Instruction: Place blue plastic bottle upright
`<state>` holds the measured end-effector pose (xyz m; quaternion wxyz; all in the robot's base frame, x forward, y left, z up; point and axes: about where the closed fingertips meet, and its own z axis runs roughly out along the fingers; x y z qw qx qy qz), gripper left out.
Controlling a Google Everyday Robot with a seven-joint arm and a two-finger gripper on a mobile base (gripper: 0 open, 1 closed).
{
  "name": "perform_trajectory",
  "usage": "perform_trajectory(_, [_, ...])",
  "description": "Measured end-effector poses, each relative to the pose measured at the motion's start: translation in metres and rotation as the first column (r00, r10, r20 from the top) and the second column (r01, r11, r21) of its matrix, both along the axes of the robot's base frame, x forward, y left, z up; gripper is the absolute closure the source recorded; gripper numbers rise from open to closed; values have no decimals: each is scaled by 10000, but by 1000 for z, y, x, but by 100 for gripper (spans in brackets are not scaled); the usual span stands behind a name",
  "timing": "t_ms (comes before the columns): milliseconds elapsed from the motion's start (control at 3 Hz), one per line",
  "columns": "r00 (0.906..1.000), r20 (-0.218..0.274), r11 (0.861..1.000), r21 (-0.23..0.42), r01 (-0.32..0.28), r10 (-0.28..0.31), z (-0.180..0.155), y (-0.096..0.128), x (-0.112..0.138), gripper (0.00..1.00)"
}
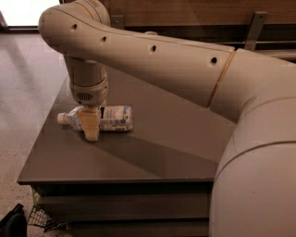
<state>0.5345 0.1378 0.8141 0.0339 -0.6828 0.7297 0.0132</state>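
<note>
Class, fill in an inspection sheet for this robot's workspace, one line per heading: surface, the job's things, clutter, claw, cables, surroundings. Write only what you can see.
Surface: dark grey table top, flat, with the arm's shadow across it.
Job's things: blue plastic bottle lying on its side near the table's left part, white cap pointing picture-left; not yet upright.
Clutter: nothing seen.
Claw: claw lowered onto the bottle's neck end, pointing straight down from the wrist.
Cables: nothing seen.
Surroundings: pale speckled floor to the left, wooden wall panel behind, wire basket below the table's left corner.
</note>
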Motion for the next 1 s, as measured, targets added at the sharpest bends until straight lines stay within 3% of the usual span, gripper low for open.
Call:
perform_trajectory(333, [10000,2,10000,2,-18,18,2,1,0,66])
perform_trajectory(667, [10000,2,10000,2,-18,18,4,1,0,88])
perform_trajectory(1000, [10000,16,10000,30,-24,24,3,2,1,100])
